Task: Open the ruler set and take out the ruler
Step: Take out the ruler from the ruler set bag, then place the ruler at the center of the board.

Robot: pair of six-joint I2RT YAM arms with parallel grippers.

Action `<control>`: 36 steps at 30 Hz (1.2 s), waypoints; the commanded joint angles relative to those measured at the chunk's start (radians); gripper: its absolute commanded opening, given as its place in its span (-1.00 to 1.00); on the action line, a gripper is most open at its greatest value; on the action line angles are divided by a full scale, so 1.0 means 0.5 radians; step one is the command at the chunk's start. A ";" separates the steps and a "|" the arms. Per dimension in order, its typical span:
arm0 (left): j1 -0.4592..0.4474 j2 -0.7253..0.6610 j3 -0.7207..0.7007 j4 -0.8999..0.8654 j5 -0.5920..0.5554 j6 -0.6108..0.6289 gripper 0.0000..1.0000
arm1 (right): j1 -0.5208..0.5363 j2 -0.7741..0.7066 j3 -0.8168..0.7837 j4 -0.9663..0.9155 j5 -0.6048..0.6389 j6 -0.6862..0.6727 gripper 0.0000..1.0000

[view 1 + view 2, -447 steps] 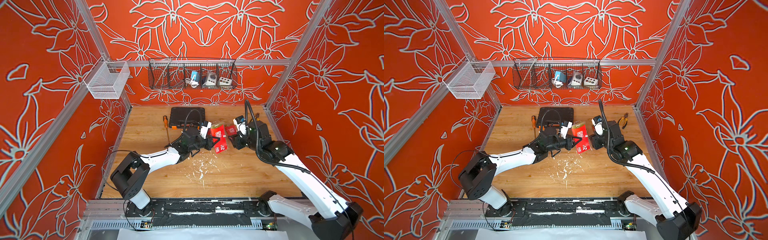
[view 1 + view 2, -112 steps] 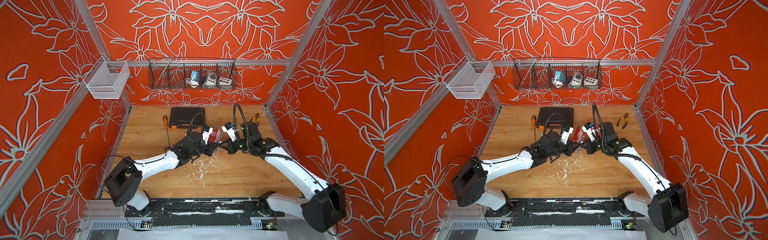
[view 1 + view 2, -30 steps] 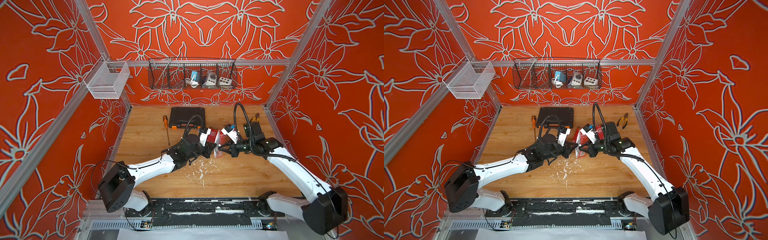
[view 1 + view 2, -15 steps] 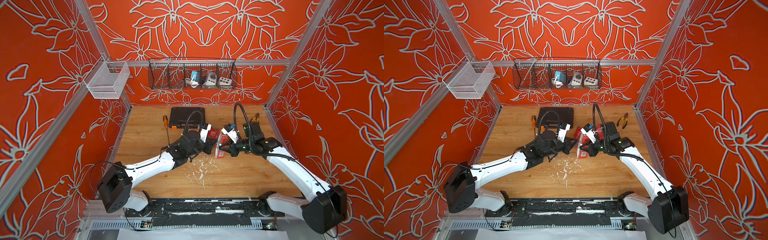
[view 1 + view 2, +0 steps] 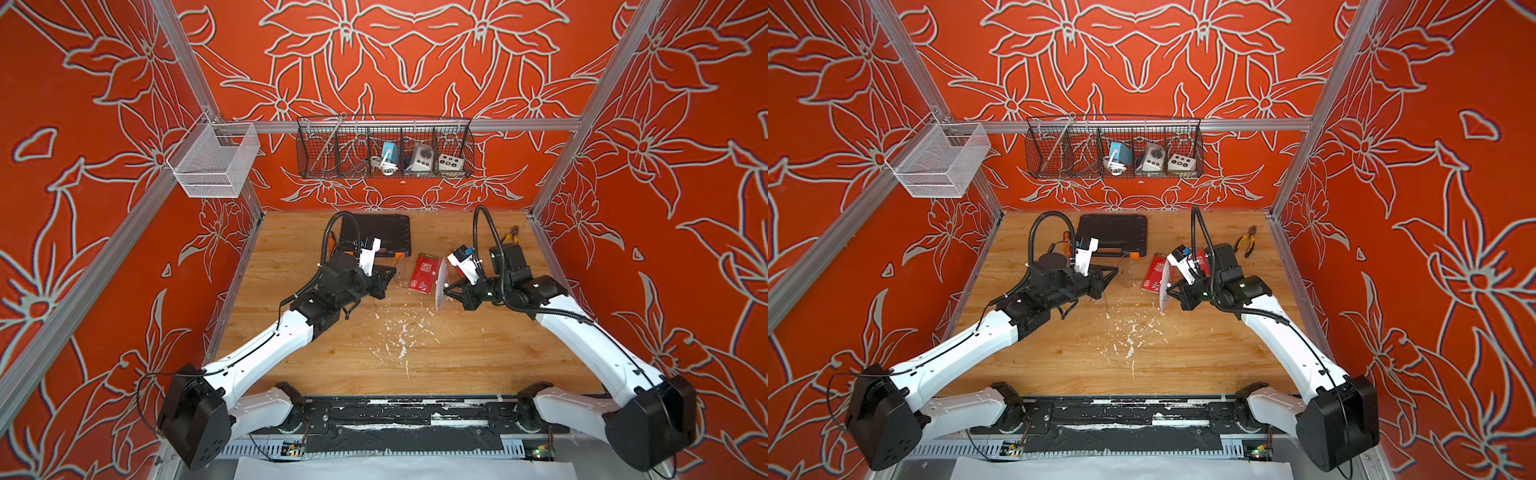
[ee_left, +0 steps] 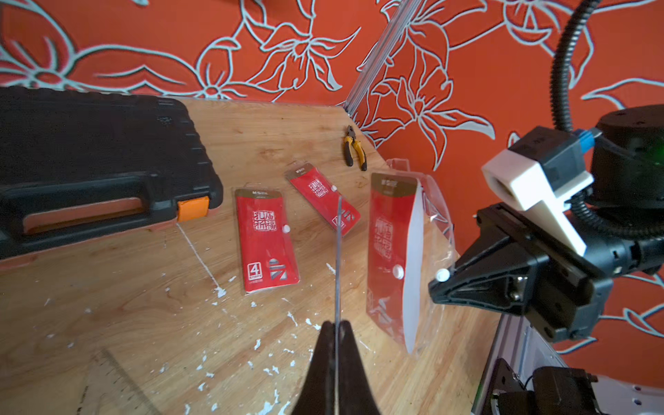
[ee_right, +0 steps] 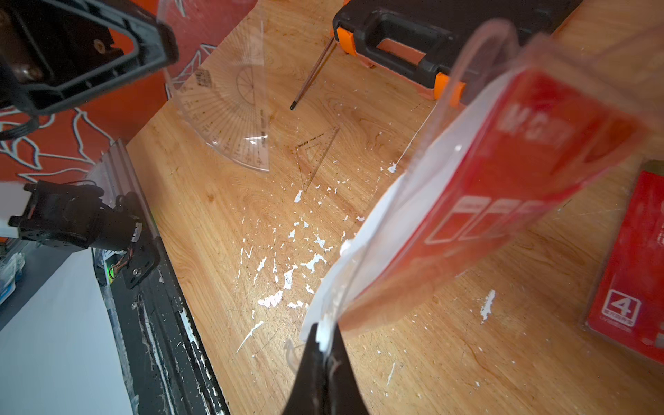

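Our left gripper (image 6: 337,326) is pinched tight on a clear protractor (image 7: 230,107). It has drawn away from the ruler set pouch (image 6: 390,237), where both arms met a second ago. Our right gripper (image 7: 322,332) is clamped on the pouch's white edge and holds it upright above the table. So one piece is out, and a set square (image 7: 316,158) lies on the wood. Whether a straight ruler is in the pouch, we cannot tell. Two other red packs (image 6: 266,237) lie flat nearby. The black tool case (image 6: 90,143) is closed, and the wire basket (image 5: 305,151) holds small devices.
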 commanded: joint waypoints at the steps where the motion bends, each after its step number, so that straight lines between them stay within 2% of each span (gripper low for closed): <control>1: 0.104 0.036 -0.074 -0.049 0.295 0.048 -1.00 | -0.016 -0.010 -0.010 0.025 0.041 -0.006 -1.00; 6: 0.276 0.217 -0.208 0.130 0.560 -0.021 -1.00 | -0.023 -0.014 -0.010 0.019 0.042 -0.005 -1.00; 14: 0.430 0.561 -0.304 0.416 0.741 -0.149 -1.00 | -0.025 0.015 -0.010 0.028 0.027 -0.011 -1.00; 25: 0.494 1.021 -0.269 0.653 0.813 -0.255 -1.00 | -0.029 0.020 -0.012 0.025 0.014 -0.015 -1.00; 33: 0.534 1.161 -0.218 0.689 0.806 -0.256 -1.00 | -0.032 0.031 -0.016 0.028 0.012 -0.015 -1.00; 36: 0.552 1.207 -0.205 0.701 0.806 -0.259 -0.93 | -0.032 0.026 -0.019 0.028 0.011 -0.013 -1.00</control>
